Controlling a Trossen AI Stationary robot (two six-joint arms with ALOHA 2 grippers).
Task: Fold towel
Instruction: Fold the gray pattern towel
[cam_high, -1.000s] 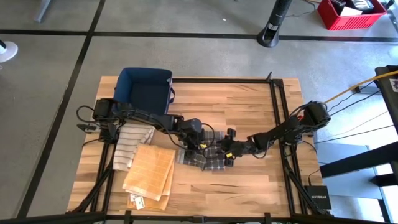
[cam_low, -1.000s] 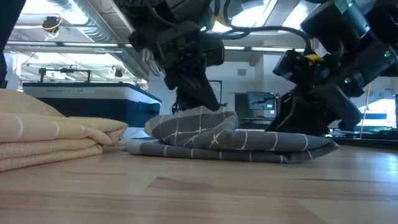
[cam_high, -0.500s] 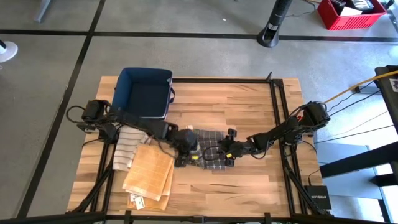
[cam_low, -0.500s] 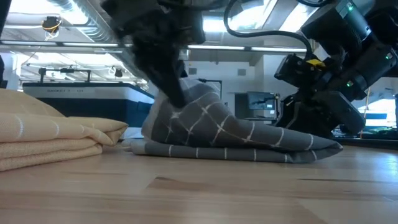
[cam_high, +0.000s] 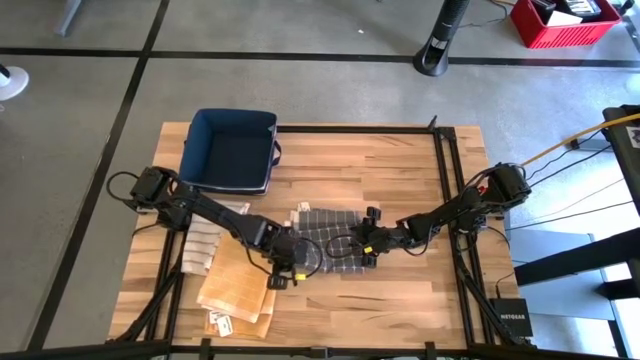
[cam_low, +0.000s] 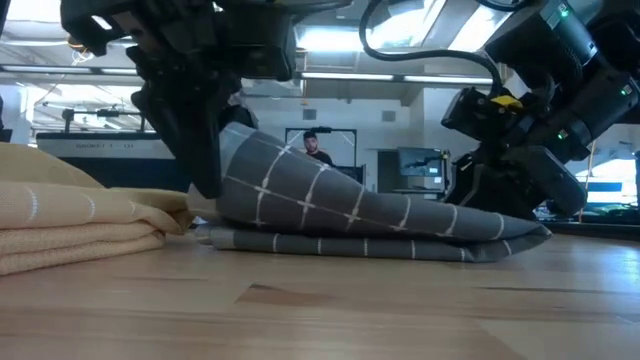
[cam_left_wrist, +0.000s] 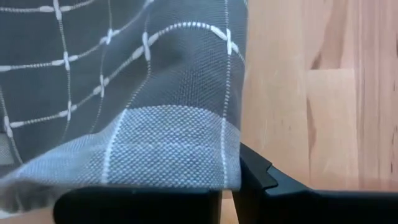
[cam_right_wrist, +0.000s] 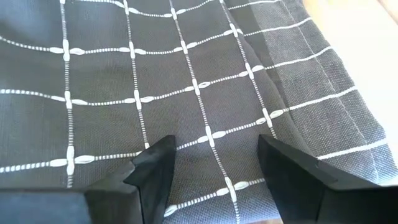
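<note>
A grey towel with a white grid (cam_high: 335, 235) lies partly folded at the middle of the table. My left gripper (cam_high: 283, 268) is at its near-left side, shut on a raised corner of its upper layer (cam_low: 235, 150). From there the cloth slopes down to the lower layers lying flat on the wood (cam_low: 380, 240). My right gripper (cam_high: 362, 245) stands open over the towel's right end (cam_right_wrist: 186, 81), with one fingertip to either side of a grid line. My left gripper pinches the towel's plain woven band at a corner (cam_left_wrist: 180, 158) between its two fingers (cam_left_wrist: 261, 180). It comes steeply from above. The held corner is lifted clear, and the layer runs taut down to the part on the table. Whether my right gripper's fingertips (cam_right_wrist: 155, 165) touch the cloth, I cannot tell.
A folded tan towel (cam_high: 240, 285) lies just left of my left gripper, close to the raised corner in the low view (cam_low: 80, 215). A striped towel (cam_high: 205, 235) and a blue bin (cam_high: 232, 150) lie farther left and back. A person (cam_low: 315, 145) stands far off in the room.
My left gripper has taken hold of the towel's bunched upper layer and moved toward the table's near edge and a little left. The hump has been drawn out into a taut slope with its corner raised. The towel's right end has stayed under my right gripper.
</note>
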